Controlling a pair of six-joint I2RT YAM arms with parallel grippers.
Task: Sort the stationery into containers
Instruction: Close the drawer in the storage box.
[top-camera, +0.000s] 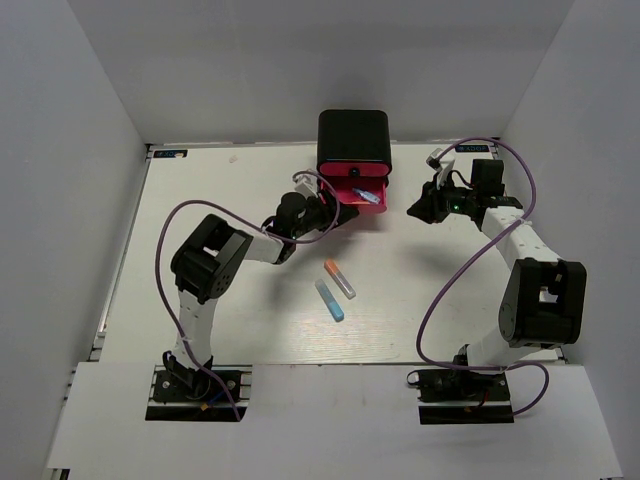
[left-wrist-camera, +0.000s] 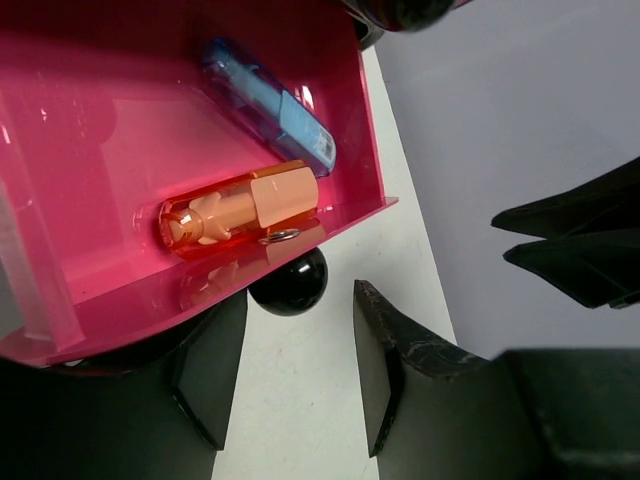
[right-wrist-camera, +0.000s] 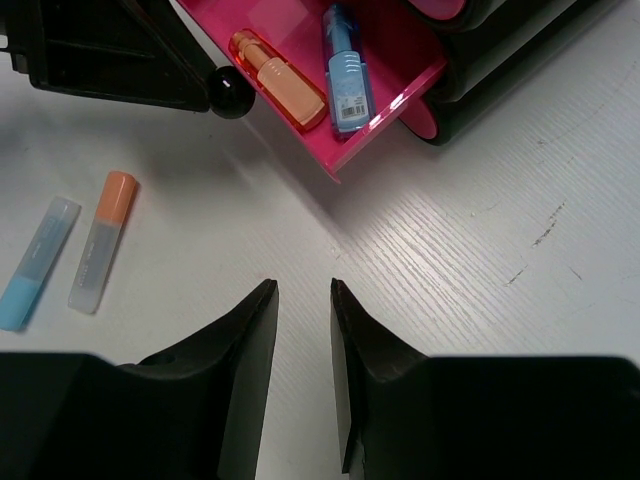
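The black box case (top-camera: 353, 138) stands at the back middle, with one pink drawer (top-camera: 352, 205) pulled out. An orange marker (left-wrist-camera: 240, 210) and a blue marker (left-wrist-camera: 270, 105) lie inside the drawer (left-wrist-camera: 90, 120). My left gripper (left-wrist-camera: 298, 365) is open in front of the drawer, and the drawer's black knob (left-wrist-camera: 289, 282) sits between its fingertips, not squeezed. My right gripper (right-wrist-camera: 303, 290) is open and empty above bare table, right of the drawer (right-wrist-camera: 400, 95). An orange-grey marker (top-camera: 340, 279) and a light blue marker (top-camera: 329, 299) lie on the table mid-way.
White walls close the table on the left, back and right. In the right wrist view the two loose markers lie at the left, the orange-grey one (right-wrist-camera: 103, 240) beside the light blue one (right-wrist-camera: 38, 262). No thin pens or pencils show.
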